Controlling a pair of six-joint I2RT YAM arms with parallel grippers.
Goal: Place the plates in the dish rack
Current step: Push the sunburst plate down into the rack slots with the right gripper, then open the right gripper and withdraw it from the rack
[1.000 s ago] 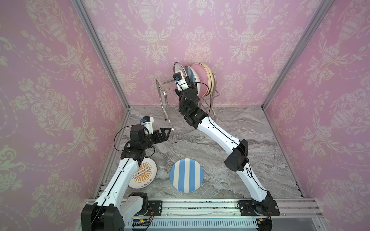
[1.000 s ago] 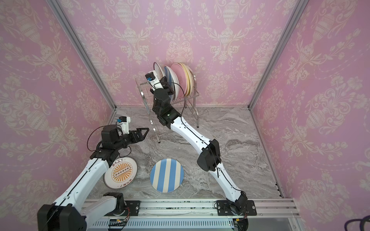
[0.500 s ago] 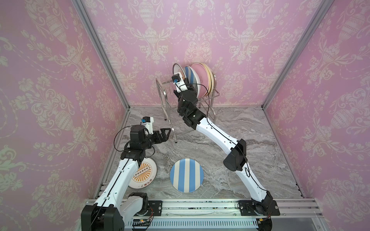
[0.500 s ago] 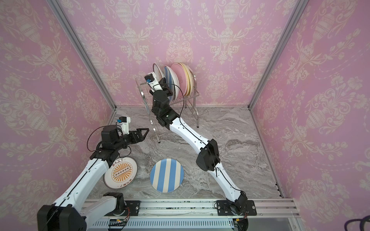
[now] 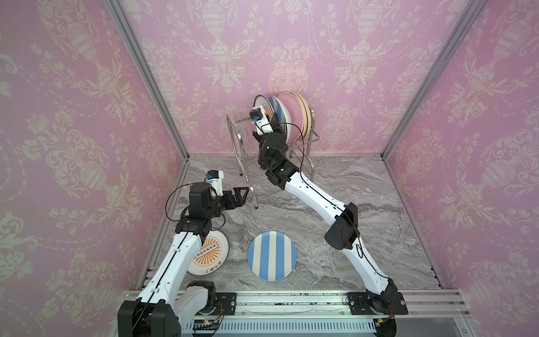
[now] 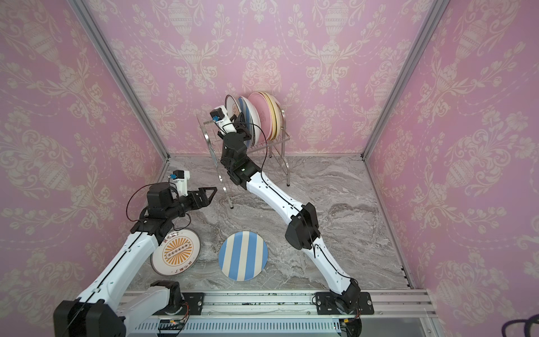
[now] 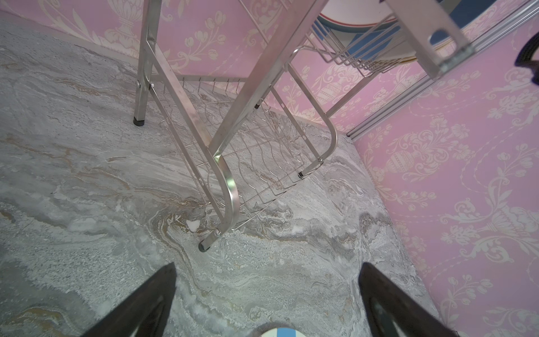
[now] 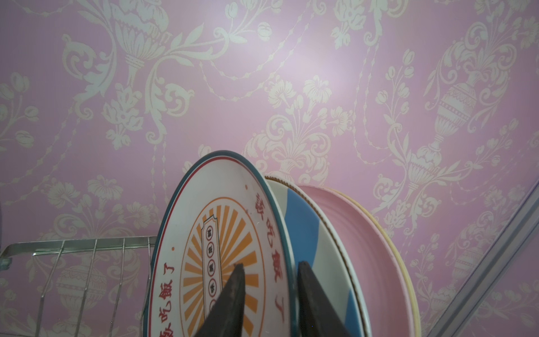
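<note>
The dish rack (image 5: 237,119) (image 7: 230,186) stands at the back wall. Its upper tier holds several plates on edge: a white sunburst plate (image 8: 215,218) (image 5: 264,102), a blue-striped one (image 8: 303,227), a pink one (image 8: 358,239) and a yellow-rimmed one (image 5: 306,116). My right gripper (image 8: 269,264) (image 5: 275,125) is open, its jaws astride the racked sunburst plate's rim with a gap showing. On the table lie another sunburst plate (image 5: 211,253) (image 6: 176,251) and a blue-striped plate (image 5: 271,255) (image 6: 243,255). My left gripper (image 7: 268,264) (image 5: 245,194) hovers open and empty beside the rack's front leg.
Pink patterned walls with metal corner posts (image 5: 145,78) close in the marble table (image 5: 350,181) on three sides. The rack's wavy lower shelf (image 7: 256,163) holds nothing. The left arm (image 5: 180,251) covers part of the sunburst plate on the table.
The right gripper's jaws have parted around the racked sunburst plate's rim, where they were shut on it before. The left arm and both table plates have not moved.
</note>
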